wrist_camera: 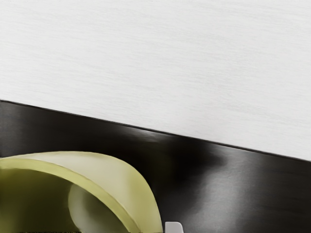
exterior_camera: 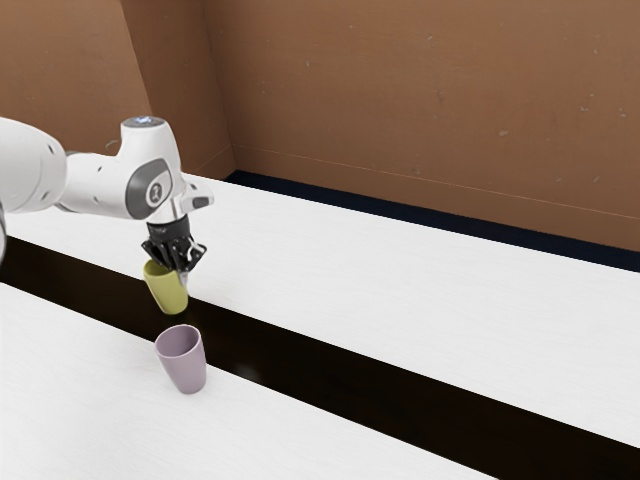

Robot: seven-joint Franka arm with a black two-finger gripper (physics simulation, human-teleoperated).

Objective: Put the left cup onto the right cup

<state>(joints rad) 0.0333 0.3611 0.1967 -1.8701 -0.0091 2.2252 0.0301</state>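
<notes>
Gripper (exterior_camera: 178,262) pinched narrow on the rim wall of the yellow-green cup (exterior_camera: 166,288), holding it tilted over the black stripe (exterior_camera: 400,395). That rim grip looks chosen to leave the base free to settle onto the purple cup (exterior_camera: 181,358), upright just beside it. The wrist view cuts the held cup's body off, and I can't tell whether its base clears the table (exterior_camera: 450,290).

The olive-yellow cup (exterior_camera: 166,288) and the pale mauve cup (exterior_camera: 182,358) are plain. The table (exterior_camera: 420,290) is white with a black band; the wall (exterior_camera: 420,90) is brown.
</notes>
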